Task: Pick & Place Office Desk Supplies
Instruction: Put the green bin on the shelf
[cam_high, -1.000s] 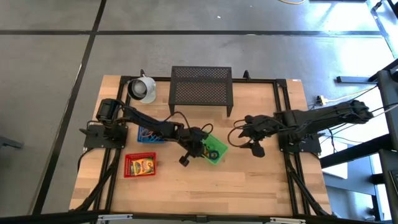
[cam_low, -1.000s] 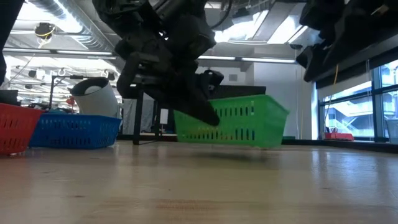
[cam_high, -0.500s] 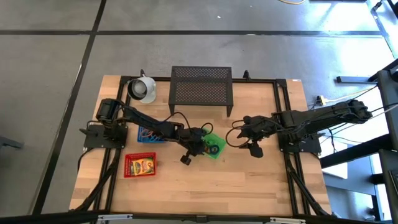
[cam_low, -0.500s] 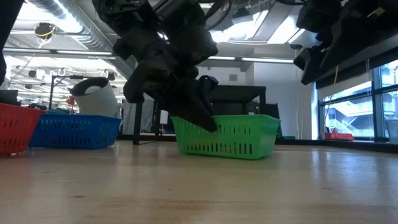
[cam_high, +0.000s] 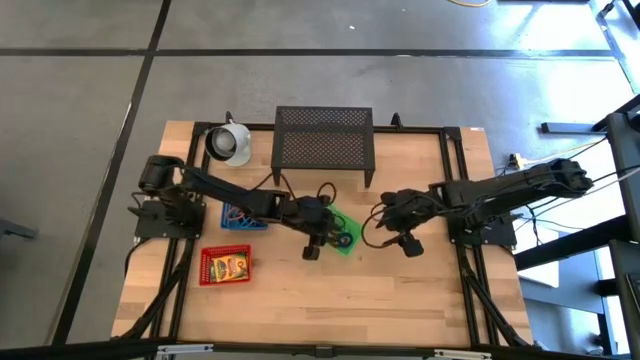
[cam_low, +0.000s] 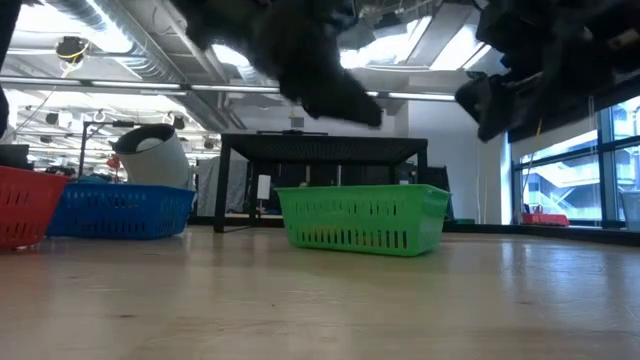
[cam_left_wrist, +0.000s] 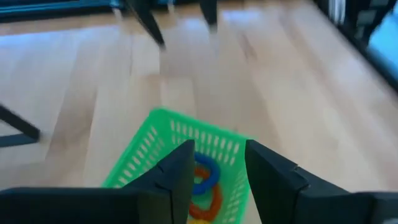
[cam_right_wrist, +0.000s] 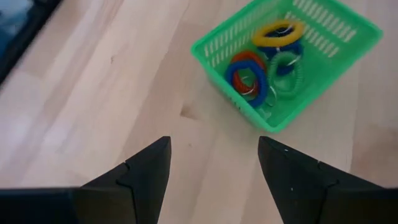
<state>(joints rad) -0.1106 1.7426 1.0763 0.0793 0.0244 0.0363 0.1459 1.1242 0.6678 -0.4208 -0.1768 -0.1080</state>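
Where a second ago it hung tilted in the left gripper (cam_high: 322, 238), the green basket (cam_low: 362, 219) now sits flat on the table (cam_high: 300, 300) in front of the black mesh stand (cam_high: 323, 142). That gripper has risen above it, fingers parted, holding nothing. The right wrist view shows the contents: coiled loops (cam_right_wrist: 264, 65) in red, blue, green and yellow. Just beside the basket hovers the right gripper (cam_high: 383, 222), jaws wide and empty.

- Wooden surface (cam_high: 400, 290), pale planks.
- Green basket (cam_high: 345, 234) at centre.
- Blue basket (cam_high: 243, 217), red basket (cam_high: 226, 266) at left.
- Black mesh stand (cam_high: 323, 142), white cup (cam_high: 230, 143) at back.
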